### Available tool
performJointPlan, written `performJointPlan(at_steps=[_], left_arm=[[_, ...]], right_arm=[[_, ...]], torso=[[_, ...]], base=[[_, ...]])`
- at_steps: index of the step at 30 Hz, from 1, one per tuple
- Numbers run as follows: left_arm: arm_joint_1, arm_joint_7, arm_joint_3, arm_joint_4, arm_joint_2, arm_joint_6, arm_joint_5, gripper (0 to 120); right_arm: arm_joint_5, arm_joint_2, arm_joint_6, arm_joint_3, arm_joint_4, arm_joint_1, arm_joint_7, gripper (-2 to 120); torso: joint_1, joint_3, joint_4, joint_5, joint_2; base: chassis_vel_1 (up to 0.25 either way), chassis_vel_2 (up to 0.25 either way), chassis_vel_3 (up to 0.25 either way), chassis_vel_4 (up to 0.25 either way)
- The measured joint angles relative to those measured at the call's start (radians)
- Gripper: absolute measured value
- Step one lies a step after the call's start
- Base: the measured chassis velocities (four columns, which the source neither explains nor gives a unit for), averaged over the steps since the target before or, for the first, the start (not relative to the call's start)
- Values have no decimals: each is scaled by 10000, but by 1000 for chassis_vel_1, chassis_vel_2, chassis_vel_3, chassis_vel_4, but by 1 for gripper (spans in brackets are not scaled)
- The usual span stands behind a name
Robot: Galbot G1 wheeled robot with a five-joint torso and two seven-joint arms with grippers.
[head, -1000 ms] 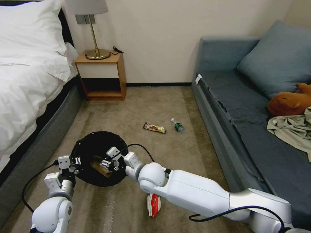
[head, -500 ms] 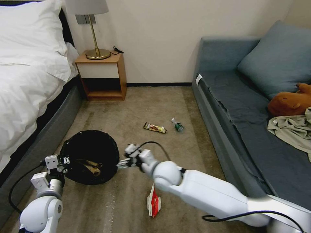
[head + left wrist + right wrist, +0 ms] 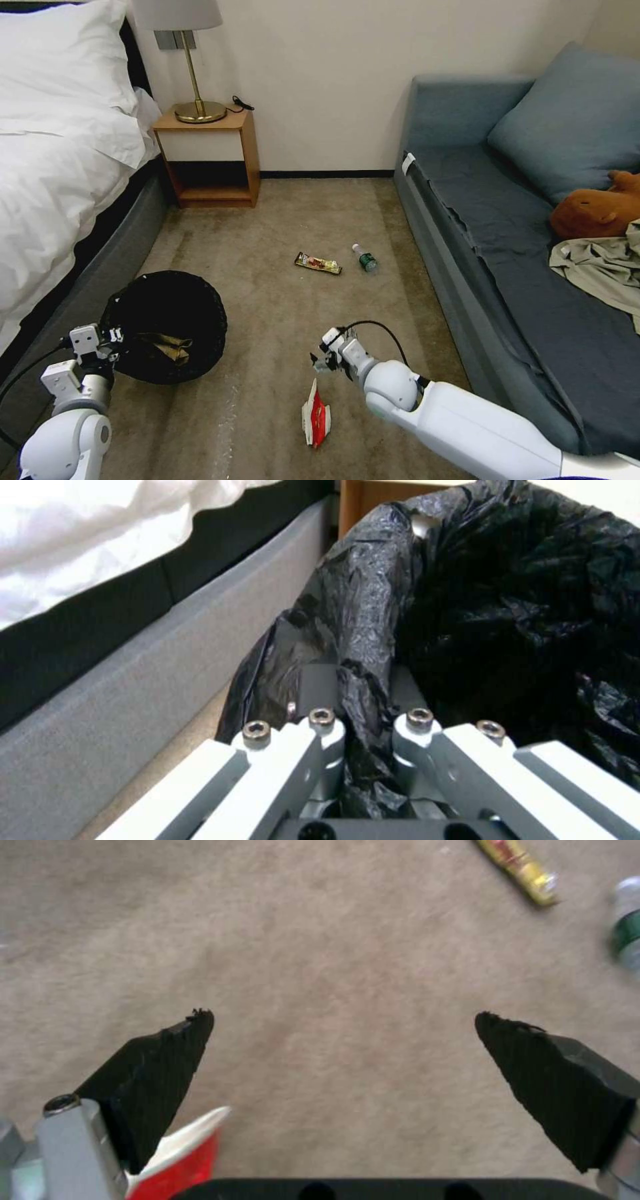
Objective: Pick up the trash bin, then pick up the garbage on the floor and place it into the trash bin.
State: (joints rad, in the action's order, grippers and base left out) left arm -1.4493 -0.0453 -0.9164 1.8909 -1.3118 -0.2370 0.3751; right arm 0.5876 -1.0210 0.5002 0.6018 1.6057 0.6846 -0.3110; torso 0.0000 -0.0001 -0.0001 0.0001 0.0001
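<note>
step: garbage pickup | left gripper (image 3: 363,720) clamped on bin (image 3: 167,327) rim | right gripper (image 3: 343,1040) wide open, empty, above packet (image 3: 315,417) | next: descent onto packet needed

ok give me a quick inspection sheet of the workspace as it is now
surface: beige carpet, bare between the items.
job's things: trash bin with black liner, held at its rim, a crumpled brown paper bag inside; red-and-white snack packet, bar wrapper and small bottle lie on the carpet.
clutter: beige clothing and a brown plush toy on the sofa.
grippers: left gripper shut on the bin's lined rim; right gripper open above the carpet, just beyond the snack packet.
cables: black cable looped at the right wrist.
surroundings: bed, nightstand with lamp, blue sofa.
</note>
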Motion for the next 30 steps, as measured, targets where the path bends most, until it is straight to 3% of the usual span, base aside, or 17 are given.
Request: performJointPlan(at_steps=[8,13,19,30], left_arm=[[-210,21,-97,97,-109,27,-45,3],[-396,83,-13,578,-249,41,-130,3],[-537,102,89,789,-345,48,-215,3],[-621,122,50,807,-338,138,-220,3]], right_arm=[[1030,-509,456,236,28,270,-346,100],[1226,-1166,664,398,-438,447,-387,100],[976,-1723,635,446,-992,755,-505,100],[380,-1719,377,302,-1315,1036,-516,100]], torso=[[0,0,3,-2,0],[0,0,1,0,0],[0,0,2,-1,0],[0,0,1,-1,0]], base=[[0,0,0,0],[0,0,0,0],[0,0,0,0],[0,0,0,0]])
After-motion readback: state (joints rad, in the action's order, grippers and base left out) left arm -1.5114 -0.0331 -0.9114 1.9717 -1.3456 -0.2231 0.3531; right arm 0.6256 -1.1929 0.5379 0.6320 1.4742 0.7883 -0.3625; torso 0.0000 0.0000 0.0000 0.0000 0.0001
